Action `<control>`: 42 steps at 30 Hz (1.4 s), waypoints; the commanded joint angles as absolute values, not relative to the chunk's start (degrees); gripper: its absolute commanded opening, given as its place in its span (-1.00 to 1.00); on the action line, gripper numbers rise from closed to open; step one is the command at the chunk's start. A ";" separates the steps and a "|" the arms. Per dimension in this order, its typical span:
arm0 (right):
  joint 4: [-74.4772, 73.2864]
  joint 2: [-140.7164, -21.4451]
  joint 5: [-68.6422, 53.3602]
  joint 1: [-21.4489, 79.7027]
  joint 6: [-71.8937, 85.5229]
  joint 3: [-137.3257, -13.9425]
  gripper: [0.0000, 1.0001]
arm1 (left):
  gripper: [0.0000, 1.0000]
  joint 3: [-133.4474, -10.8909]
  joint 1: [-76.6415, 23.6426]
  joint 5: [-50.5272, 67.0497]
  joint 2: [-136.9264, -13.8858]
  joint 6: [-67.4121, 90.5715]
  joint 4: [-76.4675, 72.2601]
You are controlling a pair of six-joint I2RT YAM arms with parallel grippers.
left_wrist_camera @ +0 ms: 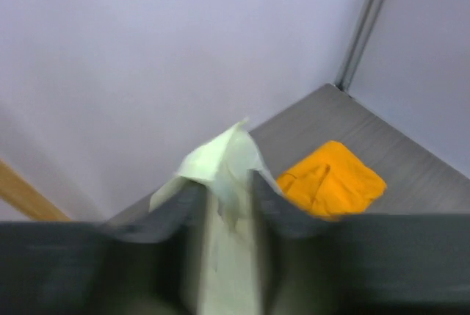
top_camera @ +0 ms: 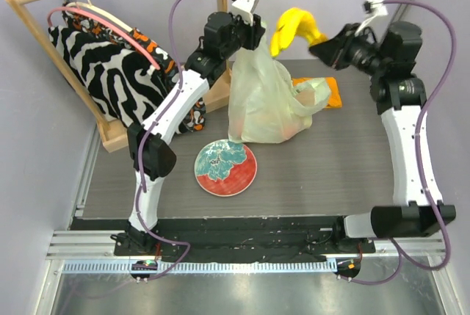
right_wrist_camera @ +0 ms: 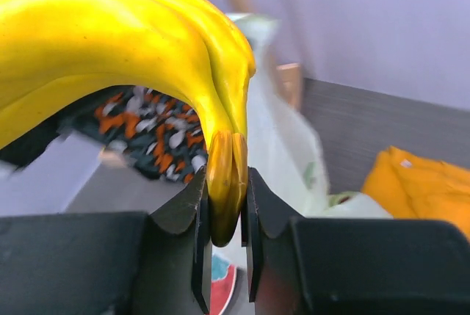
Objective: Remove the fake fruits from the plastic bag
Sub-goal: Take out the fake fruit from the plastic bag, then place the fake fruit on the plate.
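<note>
Top between left gripper's opening fingers, bottom resting on table [top_camera: 330,175]: one plastic bag [top_camera: 261,106]. Clamped by one end in right gripper [top_camera: 317,49], raised clear beside the bag's top: one banana bunch [top_camera: 294,29]. Just before the bag, one plate [top_camera: 225,169]; behind it, one orange cloth [top_camera: 328,93]; rightward, open table

no readable text, labels, brands or numbers anywhere

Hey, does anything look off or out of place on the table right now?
Nothing is spilled or damaged. The plastic bag stands with its top between the left gripper's opening fingers, and the bananas are in the air, held only by one end in the right gripper.
</note>
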State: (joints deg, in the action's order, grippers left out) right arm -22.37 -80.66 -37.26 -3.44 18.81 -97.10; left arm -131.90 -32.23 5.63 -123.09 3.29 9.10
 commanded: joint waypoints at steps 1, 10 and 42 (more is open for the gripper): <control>-32.24 -74.63 -37.89 11.28 3.27 -96.87 -0.98 | 0.36 -135.26 -30.68 3.51 -117.88 0.18 4.73; -39.11 -73.38 -27.08 29.08 -16.15 -79.46 -0.98 | 0.86 -119.63 -21.99 8.52 -93.10 2.21 17.47; -14.15 -109.77 5.18 47.55 -4.31 -79.19 -0.97 | 1.00 -86.84 -4.66 22.41 -58.10 6.77 20.83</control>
